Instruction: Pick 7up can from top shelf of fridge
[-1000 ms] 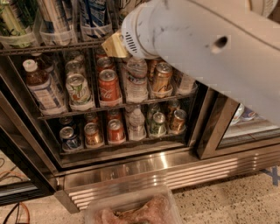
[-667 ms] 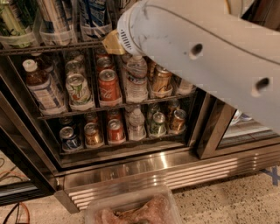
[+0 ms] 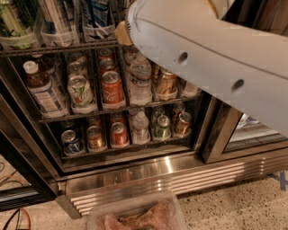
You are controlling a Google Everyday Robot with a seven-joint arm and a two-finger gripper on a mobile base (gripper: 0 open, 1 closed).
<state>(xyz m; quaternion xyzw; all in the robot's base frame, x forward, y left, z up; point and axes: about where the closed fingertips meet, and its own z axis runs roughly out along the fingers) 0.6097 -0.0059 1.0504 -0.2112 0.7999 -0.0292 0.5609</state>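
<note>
Camera view | top shelf (image 3: 58, 48) trays (image 3: 20, 42) hold cans (image 3: 96, 13) | hand hidden behind arm (image 3: 202, 58)

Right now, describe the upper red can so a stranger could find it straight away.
In the fridge, look below the gripper, whose tan tip shows at the arm's end. The red can stands in the front row there, between a white-and-green can and a clear water bottle; the other red can sits one level lower.

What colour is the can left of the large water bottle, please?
The cola can is red, camera view; the gripper is by the top shelf.
</note>
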